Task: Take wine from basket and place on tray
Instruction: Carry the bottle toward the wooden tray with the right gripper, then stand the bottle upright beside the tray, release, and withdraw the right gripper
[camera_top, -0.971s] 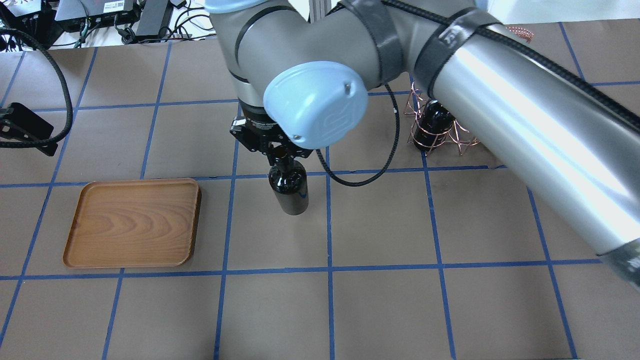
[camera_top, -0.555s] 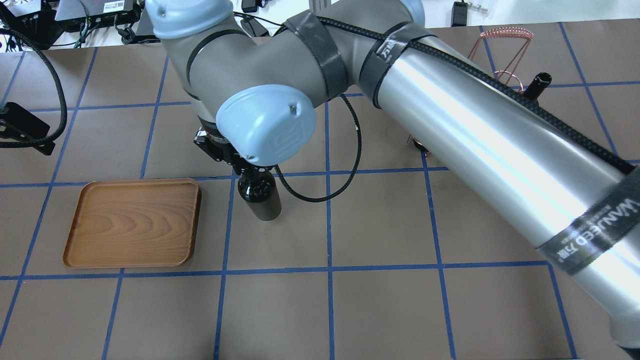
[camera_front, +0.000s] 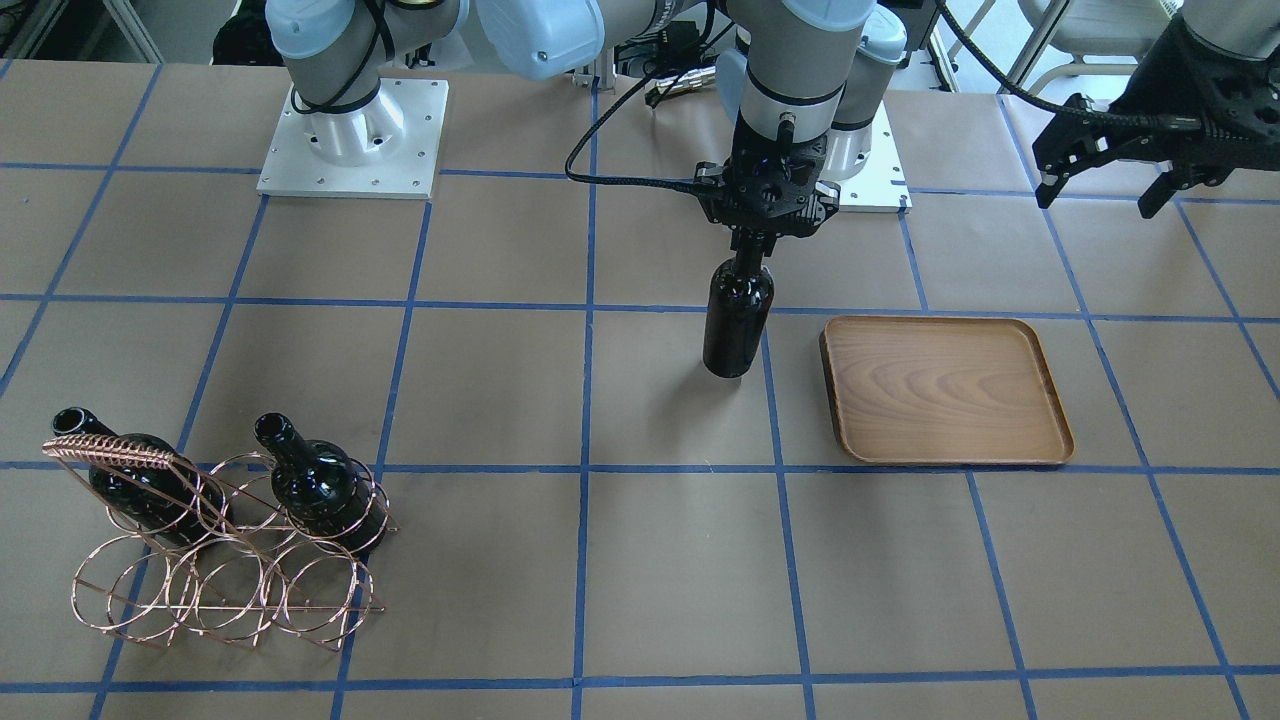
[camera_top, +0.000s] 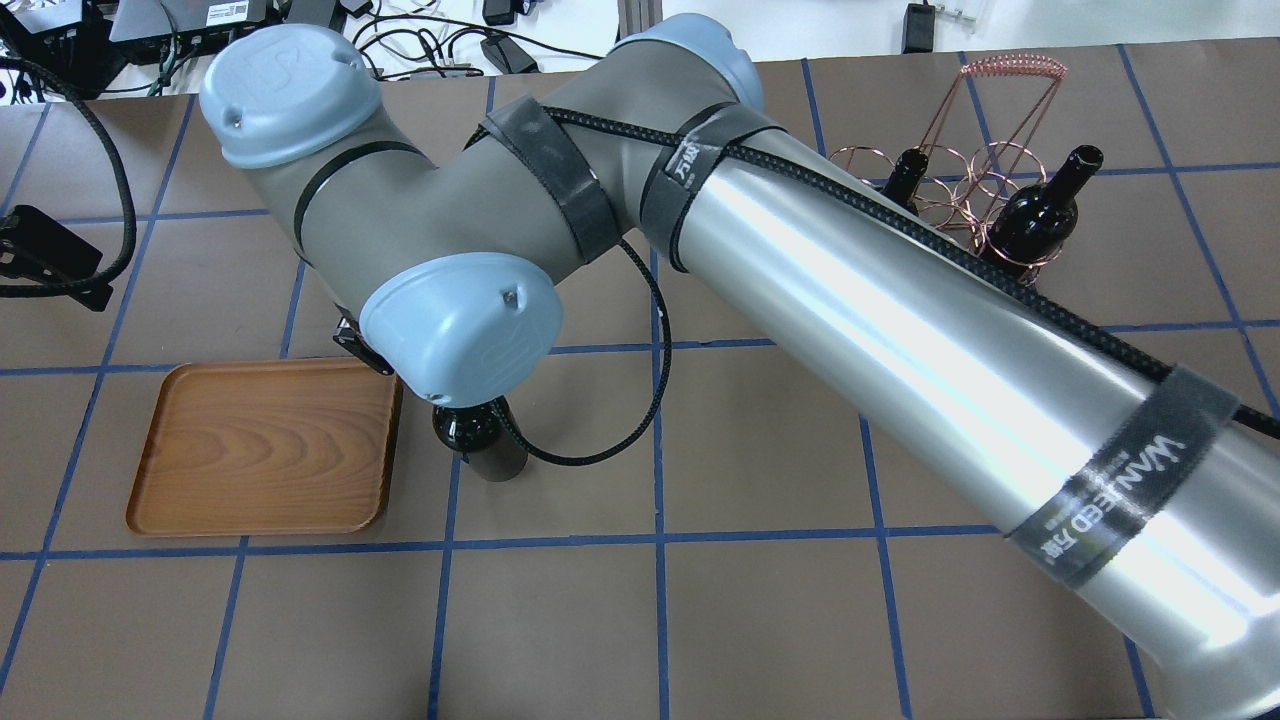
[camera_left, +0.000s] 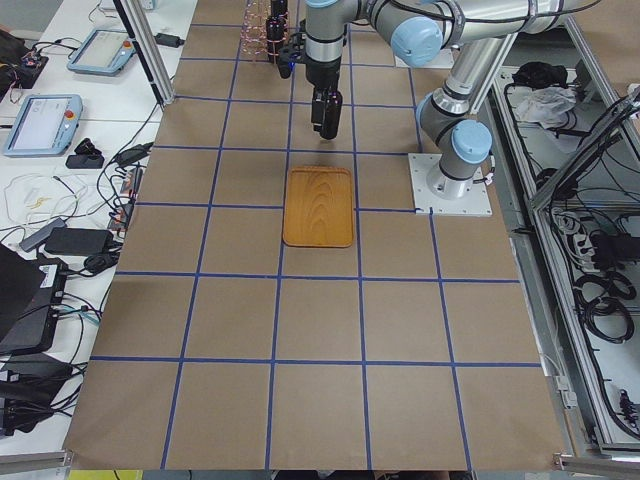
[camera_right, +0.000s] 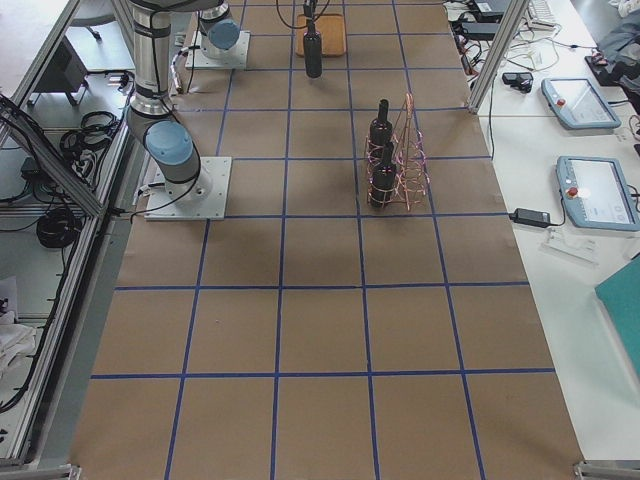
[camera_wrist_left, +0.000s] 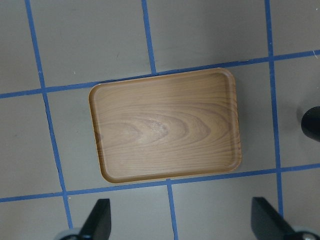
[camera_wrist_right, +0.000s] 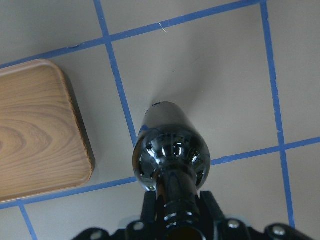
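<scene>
My right gripper (camera_front: 757, 240) is shut on the neck of a near-black wine bottle (camera_front: 737, 325) and holds it upright, just beside the tray's edge and apart from it. The bottle also shows in the overhead view (camera_top: 480, 440) and the right wrist view (camera_wrist_right: 170, 150). The brown wooden tray (camera_front: 945, 390) lies flat with nothing on it, and shows in the overhead view (camera_top: 265, 445) and the left wrist view (camera_wrist_left: 165, 125). The copper wire basket (camera_front: 220, 560) holds two more bottles (camera_front: 320, 485). My left gripper (camera_front: 1097, 200) is open and empty, above the table behind the tray.
The right arm's long silver link (camera_top: 950, 350) crosses the table from the right and hides much of it in the overhead view. The arm base plates (camera_front: 350, 140) sit at the robot's side. Cables and electronics (camera_top: 200, 30) lie beyond the far edge.
The right arm has carried the bottle leftward in the overhead view, from mid-table to just beside the tray's right edge. The basket and its two bottles have come into view. The left arm has not moved.
</scene>
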